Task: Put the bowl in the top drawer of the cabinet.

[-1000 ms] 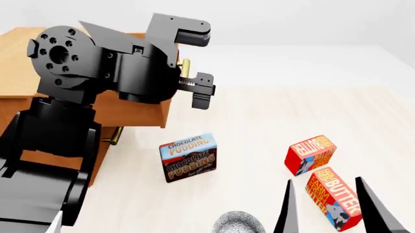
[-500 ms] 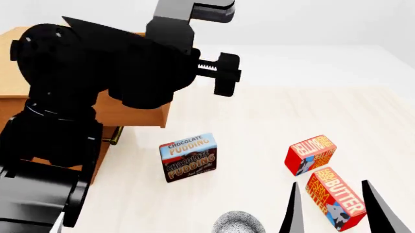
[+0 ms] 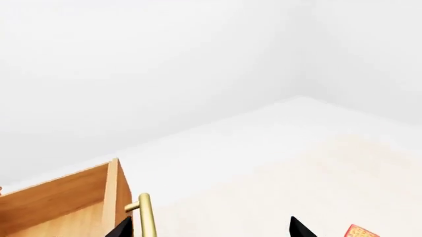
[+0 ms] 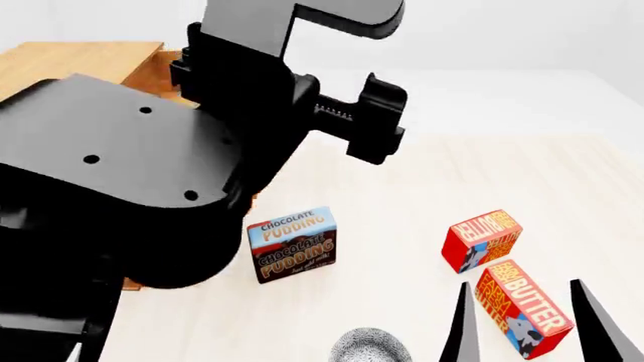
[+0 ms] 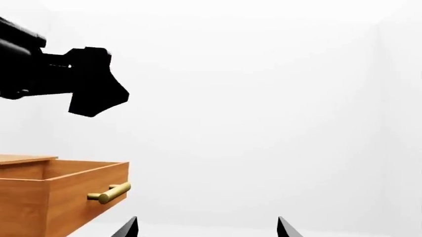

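The speckled grey bowl [image 4: 370, 347] sits at the near edge of the head view, partly cut off. My right gripper [image 4: 520, 283] is open just right of it, over a butter box, holding nothing. The light-brown cabinet [image 4: 81, 60] stands at the far left, mostly hidden behind my left arm. Its top drawer [image 3: 59, 207] [image 5: 72, 195] stands pulled out, brass handle [image 3: 146, 217] [image 5: 109, 193] forward. My left gripper [image 4: 387, 75] is open and empty, raised near the drawer front. In the left wrist view the handle lies just inside one fingertip [image 3: 122, 228].
A chocolate pudding box [image 4: 292, 244] stands on the pale floor between cabinet and bowl. Two red butter boxes [image 4: 483, 238] [image 4: 518, 308] lie to the right, the nearer one between my right fingers. A butter box corner [image 3: 359, 231] shows in the left wrist view.
My left arm has swung up and toward the camera, carrying its open gripper higher and to the right. It now hides most of the cabinet. My right gripper drifted slightly right.
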### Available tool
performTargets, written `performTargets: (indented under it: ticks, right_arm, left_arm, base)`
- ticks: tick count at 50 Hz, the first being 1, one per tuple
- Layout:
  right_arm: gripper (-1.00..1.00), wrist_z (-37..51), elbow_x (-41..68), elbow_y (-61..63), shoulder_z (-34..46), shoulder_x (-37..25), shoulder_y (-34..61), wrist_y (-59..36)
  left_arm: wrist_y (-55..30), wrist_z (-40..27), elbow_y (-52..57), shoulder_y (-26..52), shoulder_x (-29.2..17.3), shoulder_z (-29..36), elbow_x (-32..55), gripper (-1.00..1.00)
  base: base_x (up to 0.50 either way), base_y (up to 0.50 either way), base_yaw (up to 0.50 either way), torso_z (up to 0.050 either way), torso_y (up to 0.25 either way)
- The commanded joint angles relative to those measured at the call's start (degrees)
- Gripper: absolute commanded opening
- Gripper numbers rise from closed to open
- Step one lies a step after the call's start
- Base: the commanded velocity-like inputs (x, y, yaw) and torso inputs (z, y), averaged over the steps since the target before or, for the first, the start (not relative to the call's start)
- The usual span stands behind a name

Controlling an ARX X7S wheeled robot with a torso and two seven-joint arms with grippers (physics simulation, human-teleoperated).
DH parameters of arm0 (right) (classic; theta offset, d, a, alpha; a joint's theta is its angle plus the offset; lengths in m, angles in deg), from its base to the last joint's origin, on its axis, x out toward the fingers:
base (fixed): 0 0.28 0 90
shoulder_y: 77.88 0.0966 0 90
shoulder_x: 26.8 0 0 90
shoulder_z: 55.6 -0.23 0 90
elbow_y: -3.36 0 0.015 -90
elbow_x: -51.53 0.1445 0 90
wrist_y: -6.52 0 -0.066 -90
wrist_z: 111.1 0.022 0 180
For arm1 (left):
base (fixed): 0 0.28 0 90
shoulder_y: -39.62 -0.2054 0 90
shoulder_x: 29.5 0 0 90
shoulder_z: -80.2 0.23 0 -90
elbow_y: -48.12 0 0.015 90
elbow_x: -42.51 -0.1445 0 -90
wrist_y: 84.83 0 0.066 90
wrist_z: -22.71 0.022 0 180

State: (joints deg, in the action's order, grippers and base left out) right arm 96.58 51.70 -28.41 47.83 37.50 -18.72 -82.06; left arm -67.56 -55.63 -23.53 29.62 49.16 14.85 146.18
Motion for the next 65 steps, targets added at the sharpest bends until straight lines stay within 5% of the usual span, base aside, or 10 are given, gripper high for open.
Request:
performTargets:
  ticks: [1, 16, 29, 37, 65]
  right_arm:
    - [1.0, 0.5, 0.4, 1.5, -0.9, -0.7, -0.5, -0.7]
    - [1.0, 2.7, 0.6, 1.7, -1.4, -2.6, -1.6, 0.8]
    - [1.0, 5.9, 0.9, 1.7, -0.5, -5.1, -1.5, 1.4]
    - [1.0, 7.9, 0.7, 1.7, 0.4, -6.7, -1.6, 1.9]
    - [1.0, 11.4, 0.0, 1.7, 3.1, -9.6, -0.9, 2.1]
  left_arm:
    - [0.6, -5.0, 18.1, -11.4, -4.7, 2.8, 8.1, 1.0]
    - [-2.0, 3.3, 24.4, -29.8, -11.4, 2.4, 4.4, 1.0]
    - [-7.5, 17.5, 24.6, -40.3, -11.3, 4.1, -11.4, 1.0]
    - [-7.1, 23.3, 21.6, -42.9, -11.7, 5.6, -13.6, 1.0]
    - [-6.1, 24.1, 4.8, -41.4, -8.5, 11.3, -11.8, 1.0]
  base:
    - [0.0, 0.0, 0.0, 0.0, 0.0]
    - [0.0, 0.0, 0.0, 0.0, 0.0]
    - [0.0, 0.0, 0.0, 0.0, 0.0]
    - [0.0, 0.0, 0.0, 0.0, 0.0]
    - [0.0, 0.0, 0.0, 0.0, 0.0]
